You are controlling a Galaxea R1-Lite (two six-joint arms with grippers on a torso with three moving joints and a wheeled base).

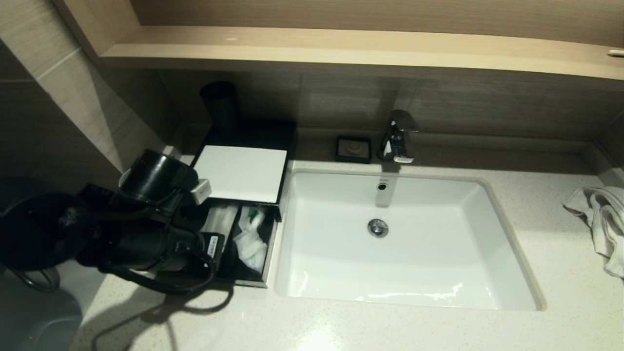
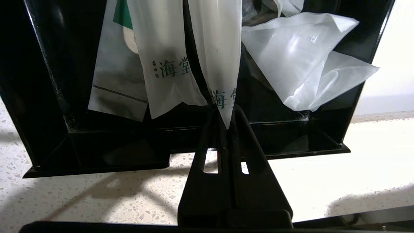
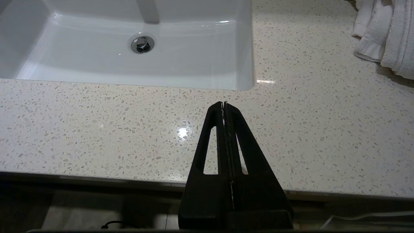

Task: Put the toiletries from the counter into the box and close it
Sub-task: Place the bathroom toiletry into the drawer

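Packet [image 2: 215, 48] pinched by its near tip in left tool [image 2: 226, 124], hung over open drawer [image 2: 97, 155] at surface's left for dropping among others; right tool [image 3: 223, 105] pressed together, idle.

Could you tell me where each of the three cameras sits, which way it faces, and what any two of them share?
Head view: on the robot's head, looking down on the counter, basin and box; the left arm shows.
Left wrist view: behind the left gripper, shut on a packet, facing the open drawer.
Right wrist view: behind the shut right gripper, parked at the counter's front edge, facing the basin and towel.
Shared: head and right wrist views both show basin, drain and towel.
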